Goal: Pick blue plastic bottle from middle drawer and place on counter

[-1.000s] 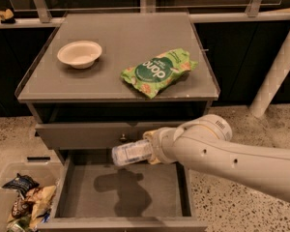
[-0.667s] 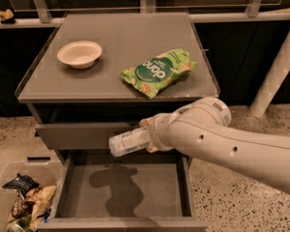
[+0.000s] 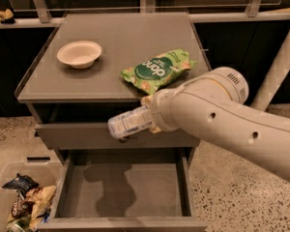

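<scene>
Blue plastic bottle (image 3: 128, 122) half-hidden in gripper (image 3: 149, 116) above drawer (image 3: 154, 183)

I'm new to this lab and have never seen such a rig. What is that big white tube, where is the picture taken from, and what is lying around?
The white tube is the robot's single arm. Its gripper, at the arm's tip just below the counter's front edge, holds a blue plastic bottle in the air above the open middle drawer. The one camera looks down at the cabinet from the front; its mounting does not show. On the counter lie a pale bowl and a green snack bag. A bin of snack packets stands on the floor, lower left.
</scene>
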Robot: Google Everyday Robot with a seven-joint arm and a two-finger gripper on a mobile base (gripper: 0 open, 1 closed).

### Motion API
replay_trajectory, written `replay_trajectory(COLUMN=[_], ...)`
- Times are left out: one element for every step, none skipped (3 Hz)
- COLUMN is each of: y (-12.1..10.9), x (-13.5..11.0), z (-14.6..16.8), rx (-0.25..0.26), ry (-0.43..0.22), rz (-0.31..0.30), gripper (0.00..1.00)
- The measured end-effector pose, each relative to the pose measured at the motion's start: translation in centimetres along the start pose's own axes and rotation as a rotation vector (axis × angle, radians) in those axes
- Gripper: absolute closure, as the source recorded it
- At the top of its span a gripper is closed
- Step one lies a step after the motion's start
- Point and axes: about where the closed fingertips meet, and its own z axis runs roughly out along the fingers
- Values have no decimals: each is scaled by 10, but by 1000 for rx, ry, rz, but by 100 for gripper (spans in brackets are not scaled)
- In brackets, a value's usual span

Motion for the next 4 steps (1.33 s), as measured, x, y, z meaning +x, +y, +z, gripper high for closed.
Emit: replay_trajectory(y=[-2, -16, -50, -69], x=[0, 2, 15, 23], z=[-2, -1, 10, 17], rx=[2, 36, 58, 60], ry=[1, 6, 26, 33], rz=[-5, -14, -33, -36], gripper=[100, 100, 100, 100])
